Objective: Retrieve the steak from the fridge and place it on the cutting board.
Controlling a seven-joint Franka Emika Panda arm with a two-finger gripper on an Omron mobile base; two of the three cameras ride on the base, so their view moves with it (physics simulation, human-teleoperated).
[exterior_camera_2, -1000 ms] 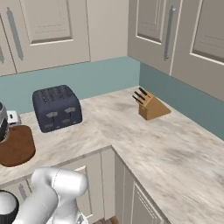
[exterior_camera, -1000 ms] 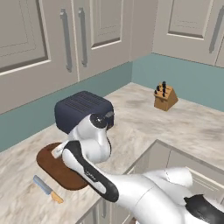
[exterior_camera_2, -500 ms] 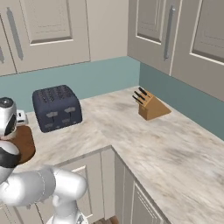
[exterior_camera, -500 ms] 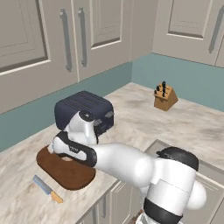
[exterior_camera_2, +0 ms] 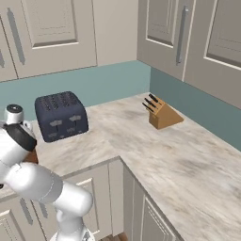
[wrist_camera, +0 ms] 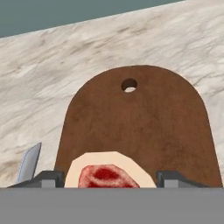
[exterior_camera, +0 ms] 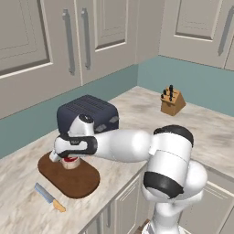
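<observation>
No legible text, labels, brands, numbers or signs anywhere.

Your robot is a glossy white, rounded-link arm (exterior_camera: 132, 145) with smooth tubular segments. You will find dark, near-black bands at the joints: one ring caps the large elbow housing, another circles below it. A black collar wraps the wrist section, topped by a small white and grey cylindrical cap. The two small dark grey claw (wrist_camera: 106, 178) fingertips (wrist_camera: 168, 177) are flat-topped and blocky.
</observation>
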